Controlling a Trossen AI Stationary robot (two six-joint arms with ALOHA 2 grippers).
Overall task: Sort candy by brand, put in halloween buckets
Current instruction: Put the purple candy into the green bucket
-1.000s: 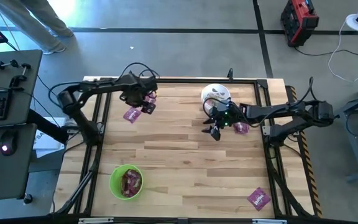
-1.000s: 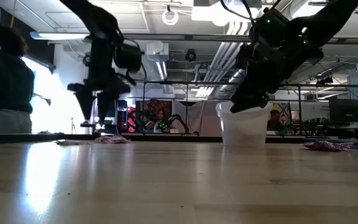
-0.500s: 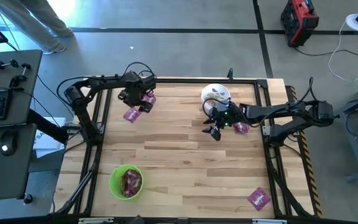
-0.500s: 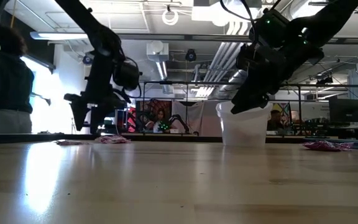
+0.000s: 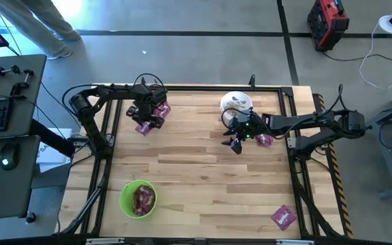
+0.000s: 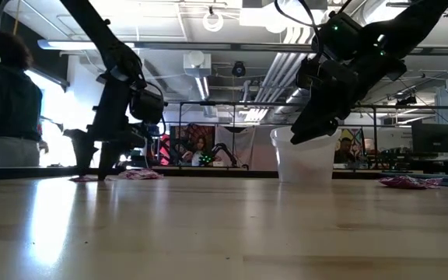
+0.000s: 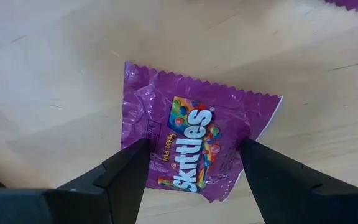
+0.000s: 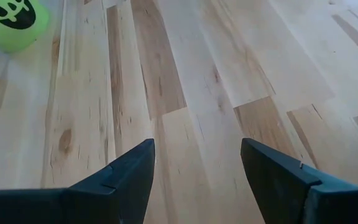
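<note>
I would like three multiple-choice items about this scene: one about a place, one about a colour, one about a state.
1. Where does the left gripper stand?
A. Inside the white bucket
B. Over a Skittles packet on the table
C. Above the green bucket

2. What colour is the bucket that already shows packets inside, in the high view?
A. Lime green
B. White
C. Orange

3. In what state is the right gripper?
A. Shut on a packet
B. Open, holding nothing
C. Shut on the bucket rim

Answers:
1 B: in the left wrist view the fingers stand on both sides of the packet, which lies flat on the wood.
2 A: the green bucket holds dark magenta packets.
3 B: the right wrist view shows only bare table between the spread fingers.
</note>
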